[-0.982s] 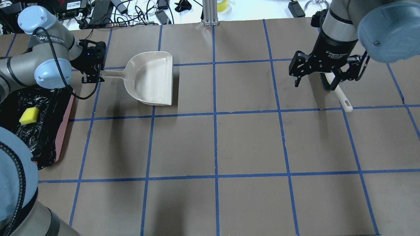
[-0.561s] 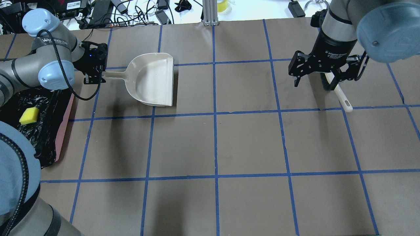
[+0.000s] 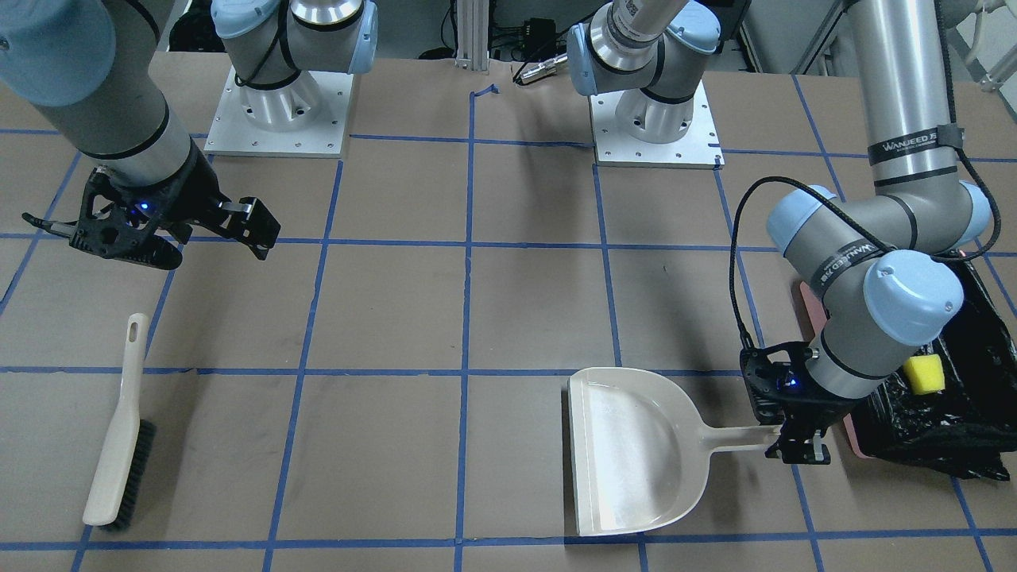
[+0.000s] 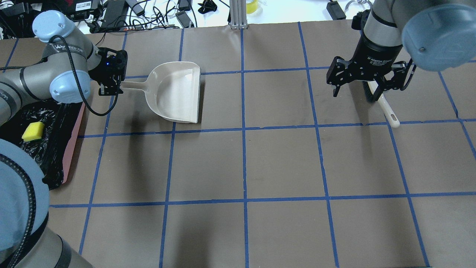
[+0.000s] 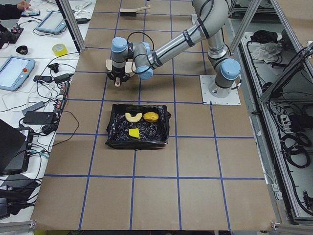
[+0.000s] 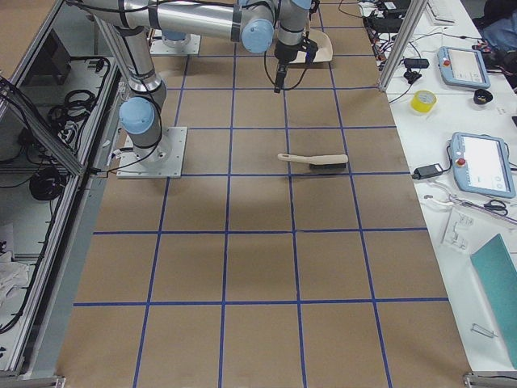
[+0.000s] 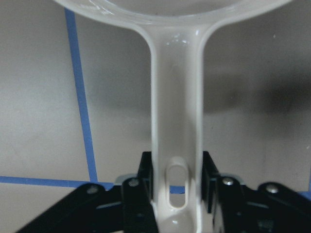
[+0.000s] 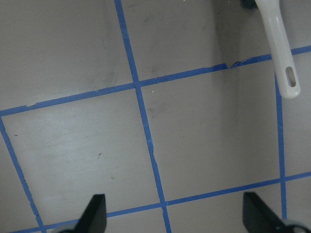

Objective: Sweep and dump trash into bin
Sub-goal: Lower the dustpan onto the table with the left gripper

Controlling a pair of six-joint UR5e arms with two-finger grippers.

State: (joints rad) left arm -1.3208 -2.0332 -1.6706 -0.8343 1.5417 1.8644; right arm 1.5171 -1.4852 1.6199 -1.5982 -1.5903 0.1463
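Left gripper (image 4: 111,86): is clamping the end of the dustpan (image 4: 174,93) handle between its jaws, just beside the bin (image 4: 74,130).
Right gripper (image 3: 151,234): is hanging above the table (image 4: 282,160) with jaws spread wide, gripping nothing.
Dustpan: is pointing its open mouth away from the bin, toward the table's middle.
Trash: is lying inside the bin on the black liner, with the croissant piece (image 5: 133,116) and the brown lump (image 5: 151,117) side by side and the sponge (image 4: 32,131) near them.
Bin: is sitting at the robot's left end of the table.
Brush (image 3: 119,445): is lying flat near the right gripper, untouched and well apart from the dustpan.
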